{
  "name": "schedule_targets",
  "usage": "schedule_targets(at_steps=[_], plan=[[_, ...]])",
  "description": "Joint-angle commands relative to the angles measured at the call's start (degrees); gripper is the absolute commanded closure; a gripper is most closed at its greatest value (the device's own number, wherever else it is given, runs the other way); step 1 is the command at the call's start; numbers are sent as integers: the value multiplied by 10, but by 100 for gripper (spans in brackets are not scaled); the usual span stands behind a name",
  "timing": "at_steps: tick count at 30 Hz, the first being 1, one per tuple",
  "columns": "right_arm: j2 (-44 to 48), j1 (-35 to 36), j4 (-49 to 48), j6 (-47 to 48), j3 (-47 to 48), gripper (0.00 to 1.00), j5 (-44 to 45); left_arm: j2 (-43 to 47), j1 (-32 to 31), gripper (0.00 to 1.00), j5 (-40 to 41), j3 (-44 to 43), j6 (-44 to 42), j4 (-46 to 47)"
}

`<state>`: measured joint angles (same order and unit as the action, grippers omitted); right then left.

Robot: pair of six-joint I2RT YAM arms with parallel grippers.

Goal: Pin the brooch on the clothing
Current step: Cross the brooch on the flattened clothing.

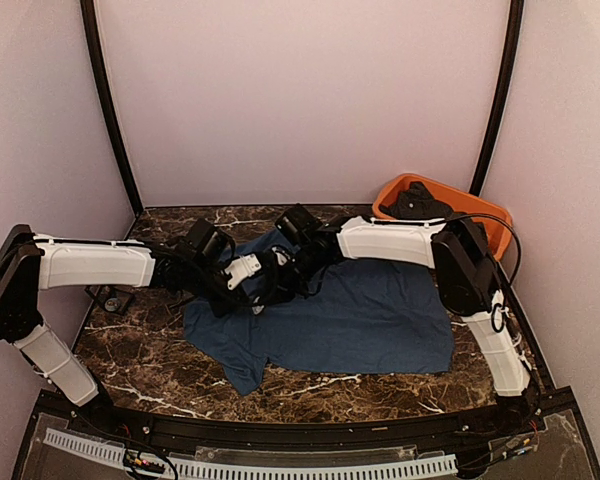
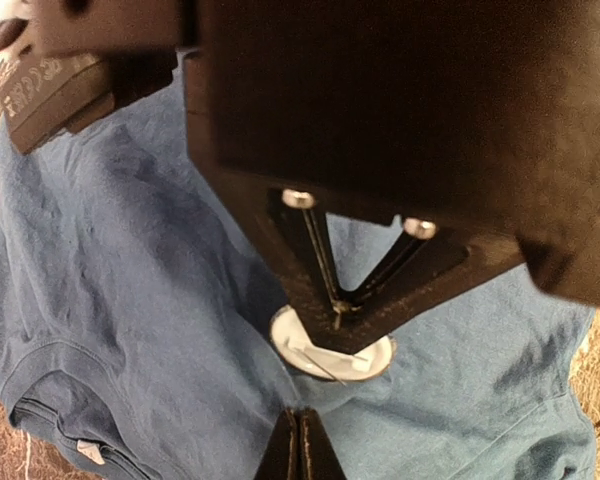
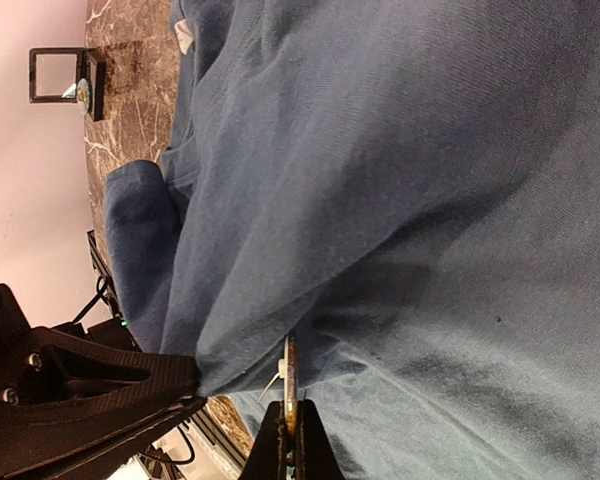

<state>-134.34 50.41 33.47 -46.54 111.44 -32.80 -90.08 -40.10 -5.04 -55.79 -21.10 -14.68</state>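
The navy T-shirt (image 1: pixel 370 315) lies spread on the marble table, with both grippers over its left part. My left gripper (image 2: pixel 300 445) is shut on a pinched-up fold of the shirt and lifts it; it also shows in the right wrist view (image 3: pixel 185 385). My right gripper (image 3: pixel 287 428) is shut on the rim of the brooch (image 3: pixel 290 375), a round disc seen edge-on. The left wrist view shows the brooch's white back (image 2: pixel 315 358) with its thin pin standing open, right next to the raised fold. In the top view the two grippers meet (image 1: pixel 275 282).
An orange tub (image 1: pixel 490 225) with a dark item inside stands at the back right. A small black square frame (image 1: pixel 110 298) sits on the table left of the shirt, and shows in the right wrist view (image 3: pixel 65 80). The table's front edge with cables is near.
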Motion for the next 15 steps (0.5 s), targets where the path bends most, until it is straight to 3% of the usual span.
schedule_targets(at_steps=[1,15], plan=[[30,4,6,10,1,100,7,9,-6,99,-7,0,-7,-23],[-5,4,49,4,70,100,56,21,-16,99,-27,5,-14,-19]])
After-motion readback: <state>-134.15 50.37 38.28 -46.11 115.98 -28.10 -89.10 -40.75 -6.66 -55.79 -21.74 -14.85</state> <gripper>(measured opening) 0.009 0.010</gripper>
